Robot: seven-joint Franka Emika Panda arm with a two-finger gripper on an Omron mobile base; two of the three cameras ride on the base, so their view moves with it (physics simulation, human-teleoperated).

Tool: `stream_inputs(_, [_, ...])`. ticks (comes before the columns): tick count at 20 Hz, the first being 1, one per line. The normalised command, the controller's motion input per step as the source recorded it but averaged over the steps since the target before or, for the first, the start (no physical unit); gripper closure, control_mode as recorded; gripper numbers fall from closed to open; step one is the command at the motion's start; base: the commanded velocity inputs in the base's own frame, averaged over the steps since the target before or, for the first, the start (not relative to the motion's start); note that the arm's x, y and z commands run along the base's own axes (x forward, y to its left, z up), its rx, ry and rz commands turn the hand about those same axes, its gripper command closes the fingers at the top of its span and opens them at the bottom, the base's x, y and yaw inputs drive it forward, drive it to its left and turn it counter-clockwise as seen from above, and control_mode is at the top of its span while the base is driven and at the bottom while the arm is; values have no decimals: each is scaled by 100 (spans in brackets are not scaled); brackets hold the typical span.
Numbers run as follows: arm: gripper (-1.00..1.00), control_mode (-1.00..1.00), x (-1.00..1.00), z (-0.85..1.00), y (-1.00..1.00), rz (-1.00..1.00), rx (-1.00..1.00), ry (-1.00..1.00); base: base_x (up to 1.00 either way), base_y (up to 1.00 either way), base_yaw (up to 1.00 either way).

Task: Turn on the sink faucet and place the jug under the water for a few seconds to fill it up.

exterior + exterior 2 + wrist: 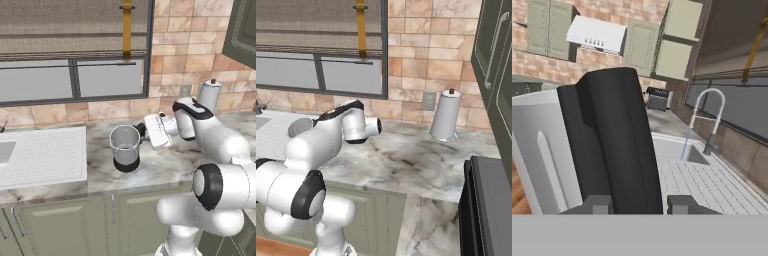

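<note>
The jug (pixel 124 146), clear with a black base, stands upright on the marble counter to the right of the drainboard. My gripper (pixel 142 131) reaches it from the right at its black side handle. In the hand view the handle (pixel 617 145) rises between my fingertips (pixel 594 204), which press on both its sides, so my gripper (pixel 639 204) is shut on it. Beyond it, the sink faucet (pixel 709 120) curves over the sink (pixel 696 156), and a thin blue stream of water (pixel 685 144) runs from its spout. In the right base view my arm hides most of the jug.
The dotted drainboard (pixel 45 155) lies between the jug and the basin. A white-grey paper towel roll (pixel 210 95) stands against the tiled wall at the right (pixel 446 117). A window runs above the counter. A dark stove (pixel 491 200) sits at the far right.
</note>
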Motion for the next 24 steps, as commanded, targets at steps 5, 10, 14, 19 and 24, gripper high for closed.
stream_inputs(5, [100, -100, -4, 42, 0, -20, 11, 1, 0, 0, 0])
stream_inputs(10, [100, 100, 0, 0, 0, 0, 0, 0, -1, 2, -18])
stream_inputs(14, [100, 100, 0, 0, 0, 0, 0, 0, 0, 37, -10])
stream_inputs(19, [100, 100, 0, 0, 0, 0, 0, 0, 1, 71, -4])
stream_inputs(24, [100, 100, 0, 0, 0, 0, 0, 0, 0, 88, -5])
